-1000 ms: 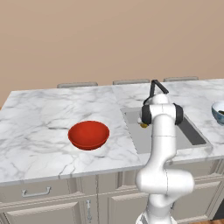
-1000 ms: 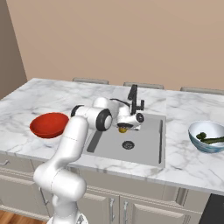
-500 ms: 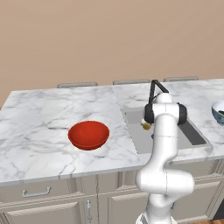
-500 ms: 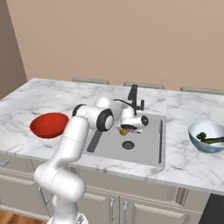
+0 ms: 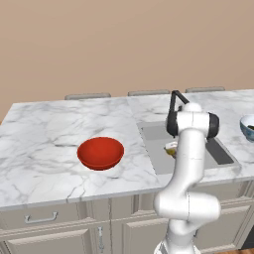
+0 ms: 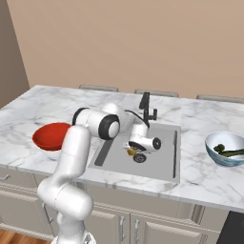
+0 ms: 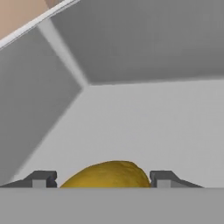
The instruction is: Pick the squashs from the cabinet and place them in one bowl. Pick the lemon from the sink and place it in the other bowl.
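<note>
The arm bent forward and down into the sink (image 6: pixel 164 157), its gripper (image 7: pixel 104 178) low over the basin floor with fingers (image 7: pixel 41 178) closed on either side of the lemon (image 7: pixel 108 174), clamping it.

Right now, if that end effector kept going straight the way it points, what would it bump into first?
Most likely the sink floor; the lemon is already held between the end effector fingertips.
</note>
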